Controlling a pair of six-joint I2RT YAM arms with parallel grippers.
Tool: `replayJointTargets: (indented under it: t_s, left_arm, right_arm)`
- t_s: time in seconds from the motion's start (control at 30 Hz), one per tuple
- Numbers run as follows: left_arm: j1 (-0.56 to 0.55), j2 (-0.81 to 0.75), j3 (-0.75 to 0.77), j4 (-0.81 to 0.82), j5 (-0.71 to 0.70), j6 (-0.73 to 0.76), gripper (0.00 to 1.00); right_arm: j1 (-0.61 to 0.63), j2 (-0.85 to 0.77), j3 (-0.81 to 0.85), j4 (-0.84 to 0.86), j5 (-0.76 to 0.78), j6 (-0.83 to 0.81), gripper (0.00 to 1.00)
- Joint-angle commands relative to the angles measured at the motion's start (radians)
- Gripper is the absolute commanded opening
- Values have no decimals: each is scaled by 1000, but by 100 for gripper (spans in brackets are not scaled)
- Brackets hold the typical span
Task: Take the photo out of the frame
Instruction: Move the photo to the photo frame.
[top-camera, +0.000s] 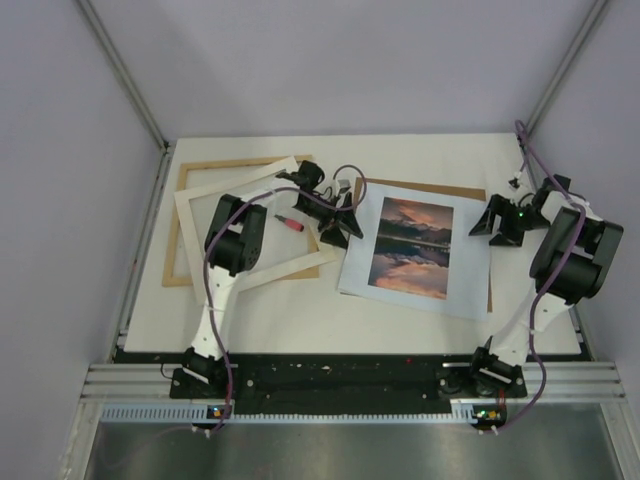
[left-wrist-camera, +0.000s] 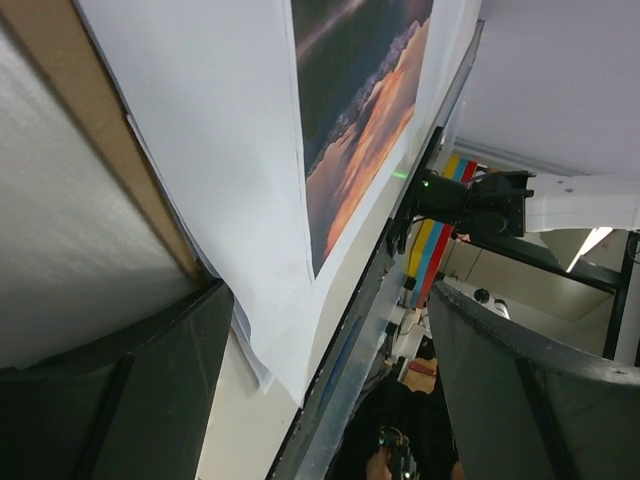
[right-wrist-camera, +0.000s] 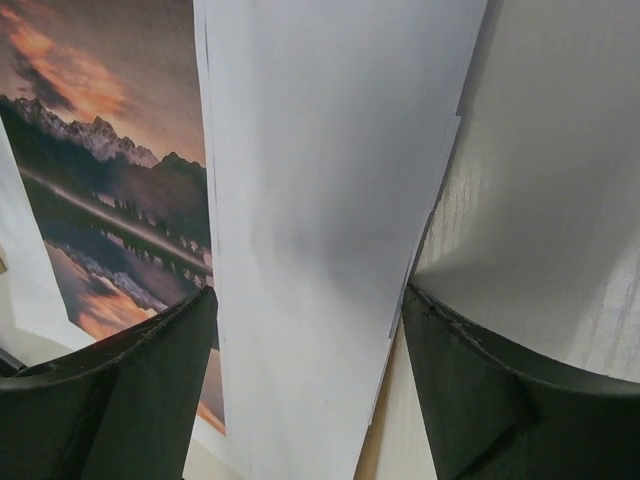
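Quick look from my end: the photo (top-camera: 410, 250) is already out of the frame (top-camera: 174, 230). It's lying flat, picture side up, on the brown backing board (top-camera: 430, 186), right of centre on the worktop (top-camera: 400, 150). The frame sits close by on the left, with its white mat (top-camera: 240, 179) skewed across it and a small red thing (top-camera: 291, 222) inside. The left claw (top-camera: 343, 223) is low at the photo's left edge, jaws wide, holding nothing. The right claw (top-camera: 488, 225) is at the right edge, also spread wide, and its wrist cam shows the sheet's white margin between the fingers (right-wrist-camera: 110, 400), not pinched.
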Motion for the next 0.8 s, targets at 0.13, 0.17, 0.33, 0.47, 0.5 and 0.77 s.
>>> replayJointTargets:
  t_s: [0.13,0.17,0.33,0.47,0.5,0.77]
  left_arm:
    - [-7,-113,-133,435,119,-212,81]
    - [-4,-115,-139,446,121,-217,81]
    - [-4,-112,-159,489,119,-244,79]
    - [-4,-103,-168,483,99,-232,77]
    - [-4,-100,-168,468,95,-220,77]
    - [14,-109,-197,422,61,-169,76]
  right_arm:
    - [1,53,-61,-101,-30,-11,75]
    - [-1,55,-61,-100,-32,-11,74]
    - [-5,58,-61,-101,-43,-10,74]
    - [-11,48,-58,-100,-15,-8,72]
    - [-14,44,-55,-100,3,-9,71]
    - [-73,10,-18,-95,100,-22,63]
